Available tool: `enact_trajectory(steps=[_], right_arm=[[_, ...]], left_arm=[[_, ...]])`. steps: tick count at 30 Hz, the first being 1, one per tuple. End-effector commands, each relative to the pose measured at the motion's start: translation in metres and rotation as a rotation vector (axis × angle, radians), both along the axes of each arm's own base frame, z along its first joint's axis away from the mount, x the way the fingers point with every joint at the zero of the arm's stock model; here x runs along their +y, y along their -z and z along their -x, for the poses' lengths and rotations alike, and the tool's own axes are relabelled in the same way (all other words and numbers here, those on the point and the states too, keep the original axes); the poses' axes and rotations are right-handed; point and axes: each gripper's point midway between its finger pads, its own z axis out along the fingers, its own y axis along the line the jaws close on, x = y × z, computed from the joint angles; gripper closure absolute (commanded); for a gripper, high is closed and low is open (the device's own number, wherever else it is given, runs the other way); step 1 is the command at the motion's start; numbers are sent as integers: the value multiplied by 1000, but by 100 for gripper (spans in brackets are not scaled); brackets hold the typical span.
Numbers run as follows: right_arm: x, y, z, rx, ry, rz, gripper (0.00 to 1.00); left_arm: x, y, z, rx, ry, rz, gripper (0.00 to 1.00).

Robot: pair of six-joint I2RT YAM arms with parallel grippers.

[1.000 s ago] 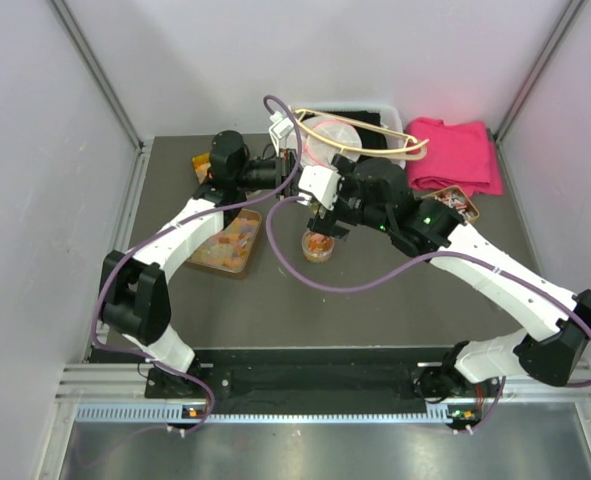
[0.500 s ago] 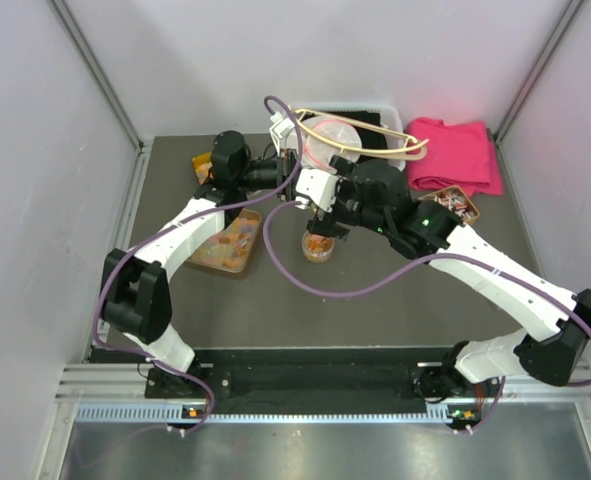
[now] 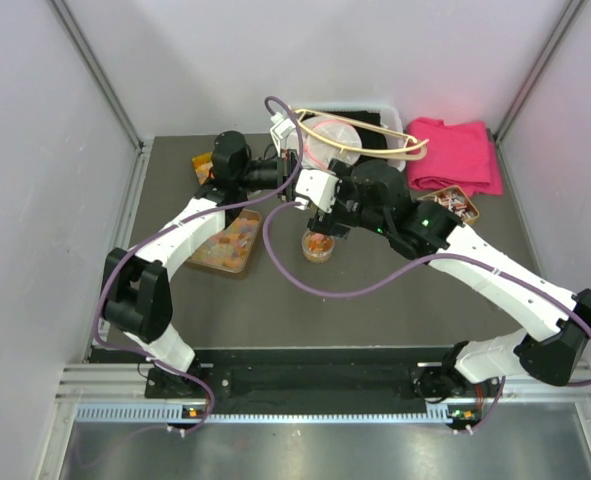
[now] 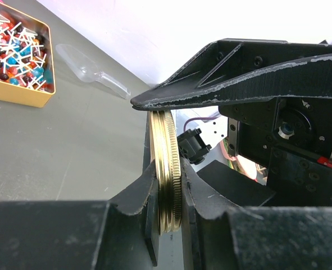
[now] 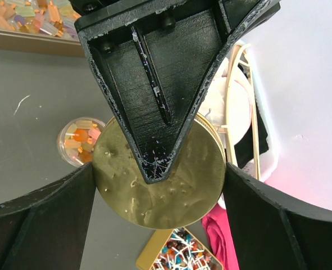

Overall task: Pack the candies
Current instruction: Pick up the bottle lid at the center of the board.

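Note:
A gold lid hangs edge-on in my left gripper, which is shut across its two faces. In the right wrist view the lid faces the camera, and my right gripper has one finger against its rim on each side. Both grippers meet above a small clear jar of candies in orange, pink and yellow. More candies lie in a shallow tray to its left.
A gold tin of small lollipops stands by a clear scoop. The same tin sits at the right, in front of a pink cloth. A white bin with a wooden frame stands at the back.
My right gripper's fingers have closed in onto the lid's rim. Both arms have stayed almost still above the jar.

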Motion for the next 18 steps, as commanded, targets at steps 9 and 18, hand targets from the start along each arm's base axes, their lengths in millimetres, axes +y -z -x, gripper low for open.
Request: enact_trajectory(steps=[9,18], right_arm=[[6,-25,-2,-51,-1,-56,23],[-1,-27,0,-63,19,-58,22]], left_arm=[[-1,-8,8,-57,34,21,78],[2,-9,6,-104,27,25,10]])
